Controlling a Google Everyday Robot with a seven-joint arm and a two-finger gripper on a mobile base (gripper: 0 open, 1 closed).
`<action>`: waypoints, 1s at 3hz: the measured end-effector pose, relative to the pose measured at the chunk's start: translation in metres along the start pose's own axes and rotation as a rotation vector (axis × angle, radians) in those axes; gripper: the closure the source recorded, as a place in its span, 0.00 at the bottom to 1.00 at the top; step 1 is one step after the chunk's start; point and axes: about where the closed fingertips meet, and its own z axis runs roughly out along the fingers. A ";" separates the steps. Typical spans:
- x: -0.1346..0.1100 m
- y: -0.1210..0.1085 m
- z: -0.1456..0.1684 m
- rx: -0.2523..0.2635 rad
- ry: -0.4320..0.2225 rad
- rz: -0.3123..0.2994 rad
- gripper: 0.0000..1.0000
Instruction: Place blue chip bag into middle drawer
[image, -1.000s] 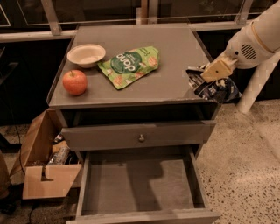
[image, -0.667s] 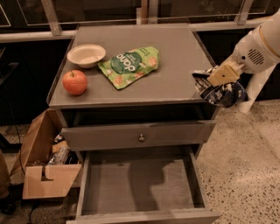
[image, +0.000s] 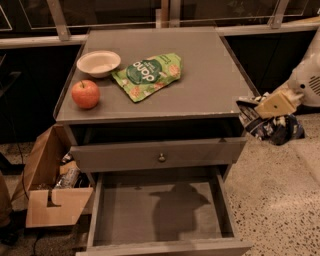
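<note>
My gripper (image: 256, 111) hangs at the right of the cabinet, just off the front right corner of the top, shut on the blue chip bag (image: 272, 126). The dark navy bag dangles below the pale fingers, in the air over the floor. The middle drawer (image: 157, 212) is pulled out at the bottom of the cabinet, its grey floor bare except for a shadow. The bag is to the right of the drawer and above it.
On the cabinet top (image: 210, 75) lie a green snack bag (image: 147, 75), a white bowl (image: 98, 62) and a red apple (image: 85, 93). A shut drawer front with a round knob (image: 161, 158) is above the open drawer. A cardboard box (image: 50, 185) stands at the left.
My gripper has carried the blue chip bag to the right and down, off the edge of the cabinet top to the cabinet's right side.
</note>
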 end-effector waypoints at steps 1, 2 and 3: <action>0.025 0.016 0.000 -0.037 0.023 0.027 1.00; 0.025 0.016 0.000 -0.037 0.023 0.027 1.00; 0.051 0.030 0.008 -0.053 0.064 0.065 1.00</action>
